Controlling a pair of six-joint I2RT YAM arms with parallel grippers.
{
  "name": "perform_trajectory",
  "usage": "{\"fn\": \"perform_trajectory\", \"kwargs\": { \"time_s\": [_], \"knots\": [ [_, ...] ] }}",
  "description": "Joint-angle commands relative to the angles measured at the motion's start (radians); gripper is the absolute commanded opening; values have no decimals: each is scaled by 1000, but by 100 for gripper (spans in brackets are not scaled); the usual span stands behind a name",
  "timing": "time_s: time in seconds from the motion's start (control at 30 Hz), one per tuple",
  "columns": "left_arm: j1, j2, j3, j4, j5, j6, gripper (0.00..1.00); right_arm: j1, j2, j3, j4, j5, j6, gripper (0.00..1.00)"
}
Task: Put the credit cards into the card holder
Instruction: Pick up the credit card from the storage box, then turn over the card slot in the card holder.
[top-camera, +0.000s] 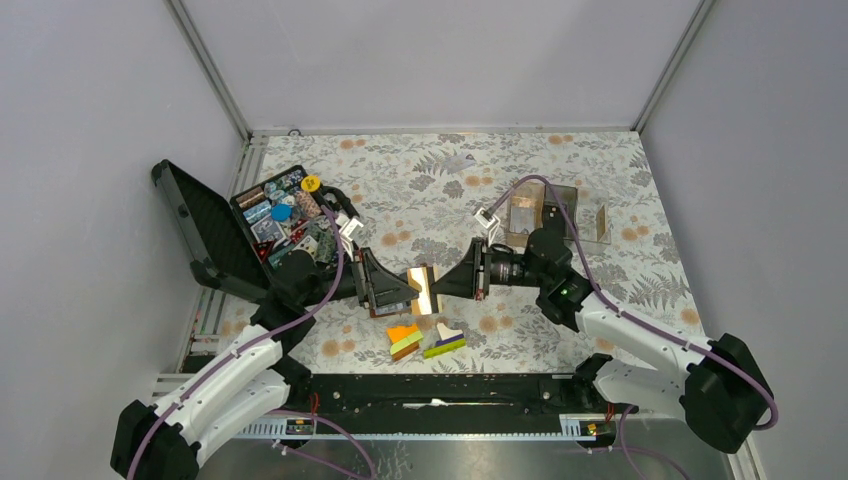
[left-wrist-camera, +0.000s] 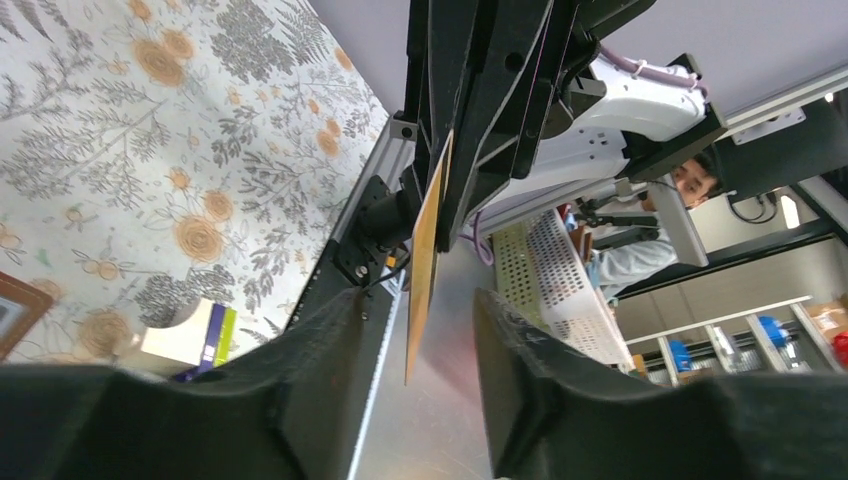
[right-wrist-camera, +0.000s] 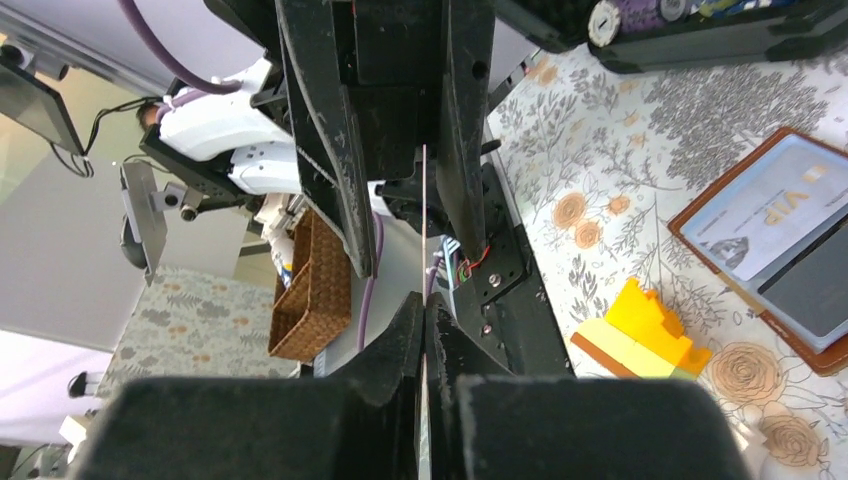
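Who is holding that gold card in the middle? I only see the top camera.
Observer: The right gripper is. Its wrist view shows its fingers pinched shut on the card, seen edge-on.
Operator: Is the left one grabbing it too?
Observer: Not yet. In the left wrist view the card hangs inside the left gripper with a gap on each side.
Operator: Where is the holder?
Observer: The right wrist view shows the holder lying open near the blocks, with a bluish card already in it.
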Motion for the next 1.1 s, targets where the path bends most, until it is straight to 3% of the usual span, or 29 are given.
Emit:
{"fn": "perform_trajectory", "kwargs": {
  "time_s": [0.0, 0.17, 0.2, 0.33, 0.4, 0.47, 0.67, 0.97, 1.07],
  "knots": [
    [-3, -6, 21, 58, -9, 7, 38, 26, 16, 51, 48, -56, -8, 0],
    [-3, -6, 19, 50, -29, 5, 3, 36, 17, 46, 22, -31, -23, 0],
    [-3, -8, 22, 35, -33, 11, 0, 36, 12, 49, -5, -16, -38, 4],
    [12, -31, 113, -233, -125, 150, 0, 37, -21, 72, -197, 139, -139, 45],
    [57, -19, 193, -445, -186, 250, 0, 37, -34, 80, -290, 254, -177, 58],
    [142, 7, 255, -587, -178, 323, 0, 37, -35, 95, -388, 332, -205, 64],
    [418, 84, 340, -777, -125, 465, 0, 36, 46, 155, -537, 497, -225, 68],
    [442, 64, 429, -924, -509, 632, 0, 53, 303, 269, -636, 721, -264, 69],
    [442, 48, 409, -921, -553, 645, 0, 75, 412, 339, -681, 810, -282, 69]
  ]
}}
